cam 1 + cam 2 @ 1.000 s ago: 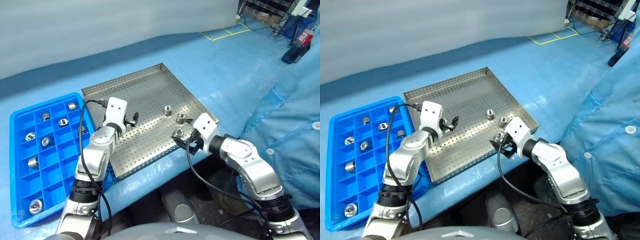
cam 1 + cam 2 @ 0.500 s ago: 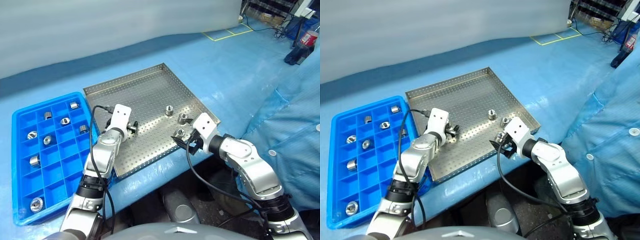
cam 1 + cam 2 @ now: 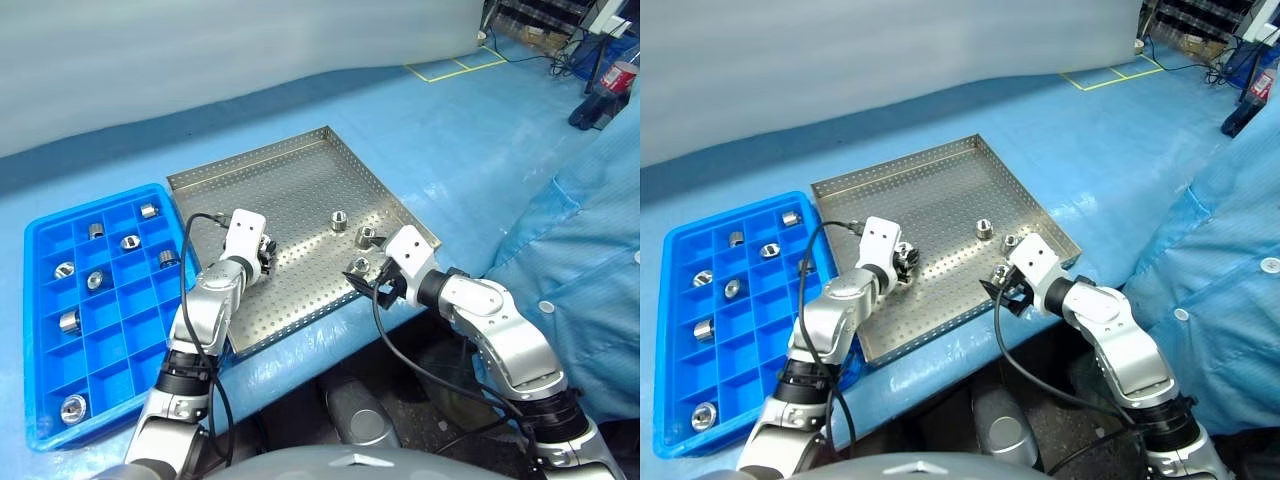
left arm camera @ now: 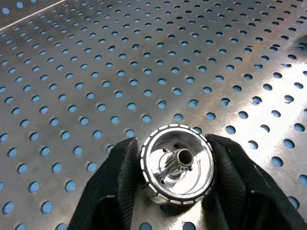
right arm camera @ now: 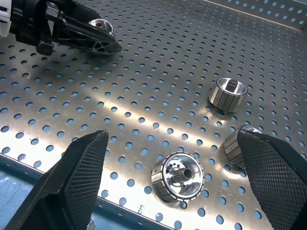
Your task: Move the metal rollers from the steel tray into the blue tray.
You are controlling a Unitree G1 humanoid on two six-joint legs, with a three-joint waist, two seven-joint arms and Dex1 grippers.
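A metal roller [image 4: 176,165] is gripped by the left end effector [image 4: 175,167], with one black finger [image 4: 117,189] pressed against each side of its ribbed rim. The roller is seen end-on in the left wrist view, with a hollow centre and a small toothed shaft inside. It is held low over the perforated floor of the steel tray [image 3: 290,190], toward the tray's left half; whether it touches the floor cannot be told.

Three more metal rollers are found in the right part of the steel tray. One roller [image 5: 178,176] lies nearest the tray's front rim, between the spread fingers of the right end effector [image 5: 175,191]. A second roller [image 5: 228,94] stands farther in, and a third roller [image 5: 236,143] is partly hidden beside the right finger [image 5: 271,172]. The right end effector is held wide open just above the tray's front right corner, and nothing is gripped by it.

The blue tray [image 3: 40,400] is placed just beside the left edge of the steel tray on the blue-covered desk [image 3: 450,140]. Several of its square compartments are each occupied by one roller: eight are counted, among them one [image 3: 148,210] in the far row and one [image 3: 72,408] near the front left corner.

A person's blue sleeve [image 3: 590,260] is seen at the right edge of the scene, beside the desk.
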